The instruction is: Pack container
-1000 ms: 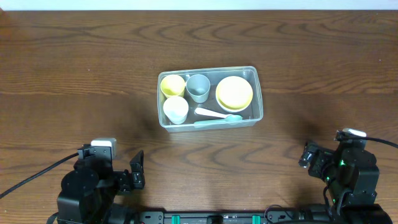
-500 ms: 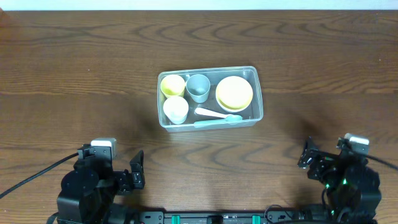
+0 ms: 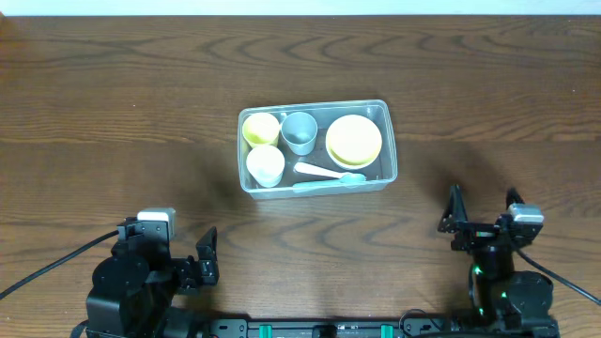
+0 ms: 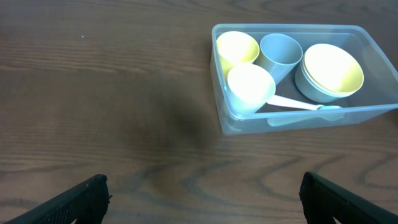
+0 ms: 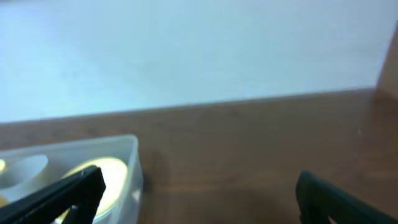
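The clear rectangular container (image 3: 385, 174) sits mid-table. Inside are a yellow cup (image 3: 260, 128), a grey-blue cup (image 3: 300, 131), a white cup (image 3: 266, 165), a yellow bowl (image 3: 354, 139) and a white and teal spoon (image 3: 329, 173). The container also shows in the left wrist view (image 4: 292, 123) and at the left edge of the right wrist view (image 5: 127, 152). My left gripper (image 4: 202, 199) is open and empty at the near left edge. My right gripper (image 5: 199, 193) is open and empty at the near right, its camera tilted toward the far wall.
Dark wood table (image 3: 113, 113) all around. A pale wall (image 5: 186, 50) lies beyond the far edge. Both arm bases sit at the near edge.
The right arm has risen slightly and turned its gripper up toward the far wall. The left arm and the container's contents have not moved.
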`<act>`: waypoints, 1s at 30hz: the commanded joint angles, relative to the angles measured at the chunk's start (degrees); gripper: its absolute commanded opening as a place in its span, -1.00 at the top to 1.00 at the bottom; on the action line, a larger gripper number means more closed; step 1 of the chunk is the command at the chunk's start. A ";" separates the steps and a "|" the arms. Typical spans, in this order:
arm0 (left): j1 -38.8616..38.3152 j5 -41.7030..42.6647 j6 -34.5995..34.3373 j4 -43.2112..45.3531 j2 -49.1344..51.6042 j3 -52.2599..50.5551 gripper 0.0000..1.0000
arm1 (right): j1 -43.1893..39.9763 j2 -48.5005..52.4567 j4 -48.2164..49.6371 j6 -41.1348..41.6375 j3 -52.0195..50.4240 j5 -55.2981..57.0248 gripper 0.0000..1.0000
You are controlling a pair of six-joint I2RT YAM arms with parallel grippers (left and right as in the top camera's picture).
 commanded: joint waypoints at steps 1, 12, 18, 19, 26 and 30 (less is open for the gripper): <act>0.02 -0.59 -0.11 0.04 0.26 -0.33 -0.96 | 1.18 -0.37 5.14 -1.53 -4.96 0.94 -0.99; 0.00 -0.59 -0.11 0.04 0.26 -0.33 -0.96 | 2.58 -0.37 5.60 -4.94 -9.97 -0.04 -0.99; 0.02 -0.59 -0.11 0.04 0.26 -0.33 -0.96 | 2.58 -0.33 5.62 -4.94 -9.97 -0.02 -0.99; 0.02 -0.59 -0.11 0.04 0.26 -0.33 -0.96 | 2.58 -0.33 5.62 -4.94 -9.97 -0.02 -0.99; 0.00 -0.59 -0.11 0.04 0.26 -0.33 -0.96 | 2.58 -0.33 5.62 -4.94 -9.97 -0.04 -0.98; 0.02 -0.59 -0.11 0.04 0.26 -0.33 -0.96 | 2.58 -0.33 5.62 -4.94 -9.97 -0.02 -0.98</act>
